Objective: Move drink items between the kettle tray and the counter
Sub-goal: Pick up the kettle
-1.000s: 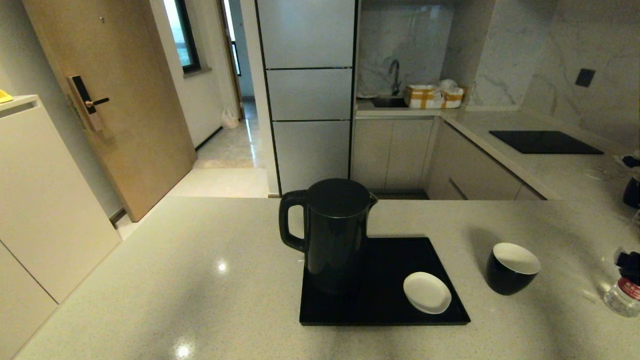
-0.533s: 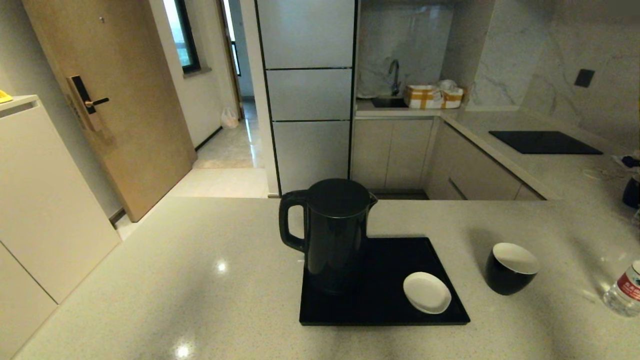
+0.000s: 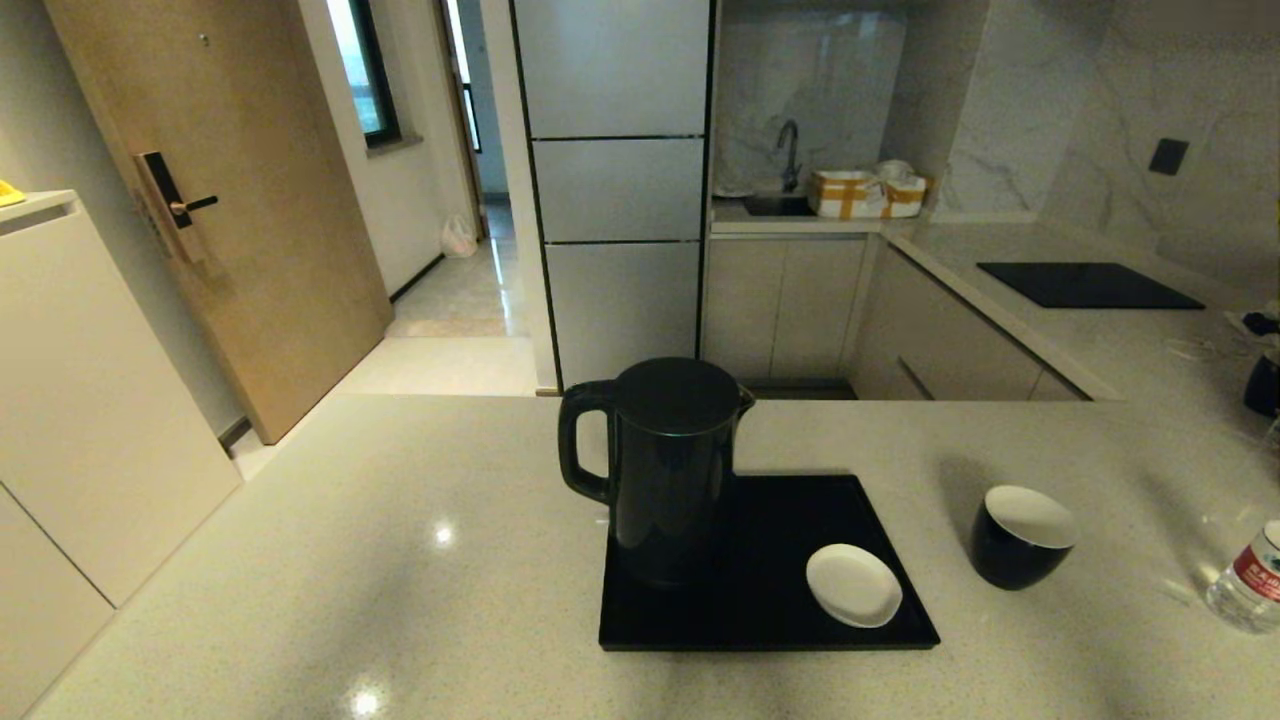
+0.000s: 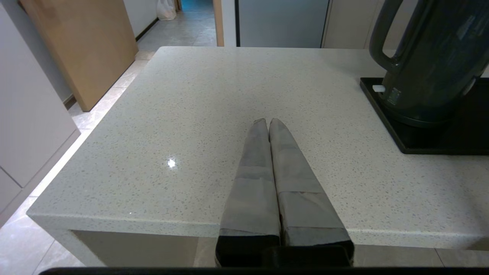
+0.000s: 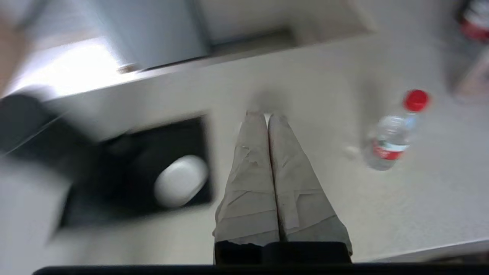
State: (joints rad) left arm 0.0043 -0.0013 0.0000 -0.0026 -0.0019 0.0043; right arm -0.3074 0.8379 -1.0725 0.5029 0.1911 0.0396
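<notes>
Speckled beige surface [image 3: 400,560] carries everything, and the kettle tray [image 3: 760,620] serves as the landmark. Nearest the robot, both jaws hang above the surface, pressed together and holding nothing: the left gripper [image 4: 266,122] off the tray's handle side, the right gripper [image 5: 267,114] off its opposite side. On the tray, a white saucer [image 3: 854,585] lies near the front corner, the kettle [image 3: 665,465] standing behind. Beyond the saucer side, off the tray, sit the cup [image 3: 1022,536] and, farther out, the bottle [image 3: 1245,590].

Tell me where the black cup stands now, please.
In the head view the black cup stands on the counter, just right of the kettle tray, between the white saucer and the bottle.
</notes>
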